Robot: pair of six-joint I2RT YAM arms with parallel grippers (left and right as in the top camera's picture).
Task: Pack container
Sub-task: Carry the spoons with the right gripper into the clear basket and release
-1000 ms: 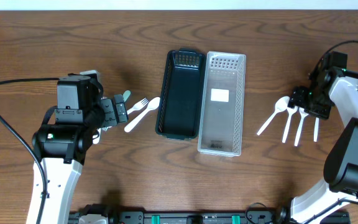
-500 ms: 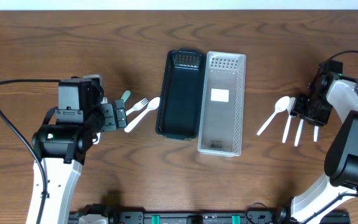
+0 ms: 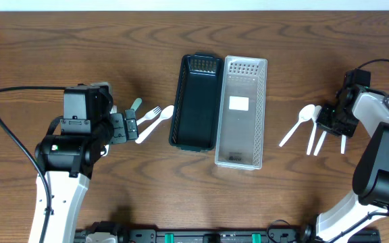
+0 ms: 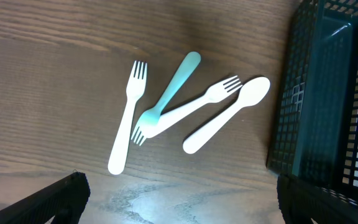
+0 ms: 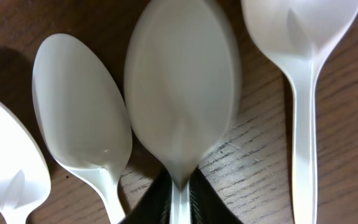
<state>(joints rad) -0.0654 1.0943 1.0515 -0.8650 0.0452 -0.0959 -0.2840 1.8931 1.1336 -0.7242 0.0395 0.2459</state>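
Observation:
A black mesh container (image 3: 194,111) and a grey container (image 3: 242,111) stand side by side at the table's middle. At the right lie several white spoons (image 3: 311,138). My right gripper (image 3: 330,121) is down among them, shut on the neck of one white spoon (image 5: 180,87), its fingers (image 5: 154,202) on either side of the handle. Two more spoons (image 5: 79,106) (image 5: 303,37) flank it. My left gripper (image 4: 179,208) hangs open above bare wood, just short of two white forks (image 4: 126,124) (image 4: 188,109), a teal utensil (image 4: 173,87) and a white spoon (image 4: 229,115).
The black container's wall (image 4: 328,93) stands close on the right of the left gripper. A black cable (image 3: 5,115) loops over the table's left side. The left cutlery (image 3: 150,121) lies just left of the black container.
My right gripper has closed on the spoon's neck, and that spoon's handle has turned slightly. My left arm has held almost still, open.

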